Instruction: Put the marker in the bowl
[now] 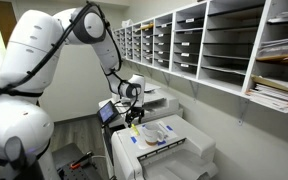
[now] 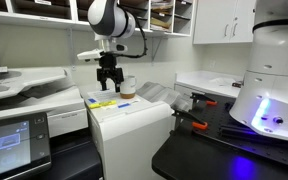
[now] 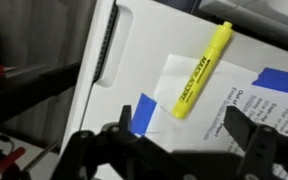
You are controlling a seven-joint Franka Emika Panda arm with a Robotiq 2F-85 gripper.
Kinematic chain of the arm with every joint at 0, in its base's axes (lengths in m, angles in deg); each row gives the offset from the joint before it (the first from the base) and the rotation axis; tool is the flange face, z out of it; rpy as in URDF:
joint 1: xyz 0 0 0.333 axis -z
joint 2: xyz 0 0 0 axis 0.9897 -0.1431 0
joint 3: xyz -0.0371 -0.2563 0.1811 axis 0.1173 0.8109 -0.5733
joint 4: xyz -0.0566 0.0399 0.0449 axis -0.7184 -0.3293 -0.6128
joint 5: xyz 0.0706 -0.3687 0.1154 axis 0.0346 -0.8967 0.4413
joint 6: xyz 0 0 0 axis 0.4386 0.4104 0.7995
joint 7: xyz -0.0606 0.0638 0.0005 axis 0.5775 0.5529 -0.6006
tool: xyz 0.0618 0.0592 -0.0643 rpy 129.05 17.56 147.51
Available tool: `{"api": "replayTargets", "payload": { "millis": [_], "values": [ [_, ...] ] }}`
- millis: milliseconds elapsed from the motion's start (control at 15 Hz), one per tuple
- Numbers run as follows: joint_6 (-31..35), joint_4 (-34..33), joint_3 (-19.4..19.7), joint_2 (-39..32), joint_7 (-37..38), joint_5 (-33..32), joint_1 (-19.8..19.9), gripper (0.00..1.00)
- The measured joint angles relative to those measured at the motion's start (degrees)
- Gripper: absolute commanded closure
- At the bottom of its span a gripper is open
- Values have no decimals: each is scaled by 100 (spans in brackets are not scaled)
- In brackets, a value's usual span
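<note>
The marker (image 3: 202,70) is a yellow highlighter lying flat on a white paper sheet on top of the white machine. In the wrist view it lies diagonally, above and between the two black fingers. My gripper (image 3: 174,125) is open and empty, hovering above the marker. In an exterior view the gripper (image 2: 107,80) hangs over the marker (image 2: 102,103). In the other it (image 1: 134,112) is above the marker (image 1: 133,128). The pale bowl (image 1: 156,132) sits on the same top beside the marker. It also shows behind the gripper (image 2: 128,87).
Blue tape pieces (image 3: 141,112) hold the paper sheet down. The white machine top (image 2: 134,115) drops off at its edges. Wall shelves of paper trays (image 1: 224,40) run behind. A touchscreen (image 2: 12,138) and a dark table with tools (image 2: 199,125) flank the machine.
</note>
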Motion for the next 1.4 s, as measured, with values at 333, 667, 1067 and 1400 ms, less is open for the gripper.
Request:
{"api": "replayTargets", "payload": {
  "millis": [333,667,1067,1400],
  "values": [
    [-21,-614,239,-740,416,-4,-332,11],
    [-146,-857,447,-963,574,-61,-516,40],
    [-311,-960,664,-1087,1124,-450,-812,64],
    [-315,-1030,685,-1117,1327,-701,-897,100]
  ]
}}
